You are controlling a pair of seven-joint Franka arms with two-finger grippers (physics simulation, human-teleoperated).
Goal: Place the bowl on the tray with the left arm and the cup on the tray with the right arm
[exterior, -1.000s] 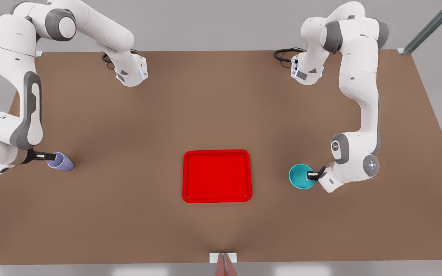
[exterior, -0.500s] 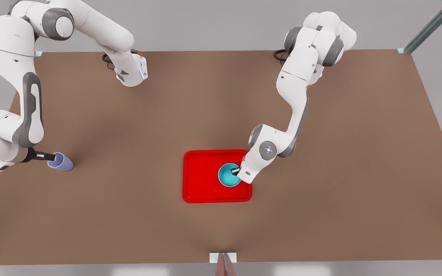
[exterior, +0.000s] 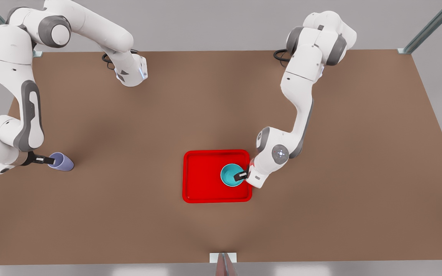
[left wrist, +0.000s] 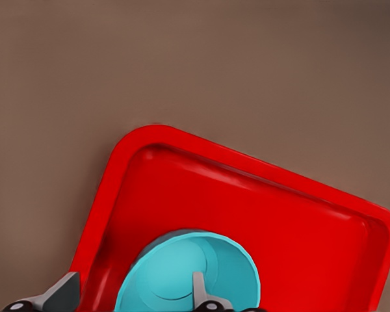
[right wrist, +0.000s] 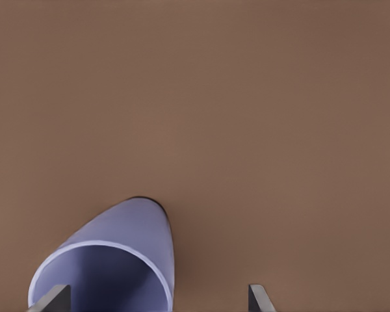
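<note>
While the bowl (exterior: pixel 231 174) sits on the tray (exterior: pixel 202 176), the cup (exterior: pixel 62 161) stands apart.

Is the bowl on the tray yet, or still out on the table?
On the tray. The teal bowl sits inside the red tray, toward the front view's right rim, with the left gripper at its edge.

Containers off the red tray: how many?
1: the lavender tapered cup on the brown table, front view's left. The teal round bowl sits on the red rectangular tray.

You had soft, even light from above; the arms cast faint blurred shadows on the table (exterior: pixel 129 214), without glare.
</note>
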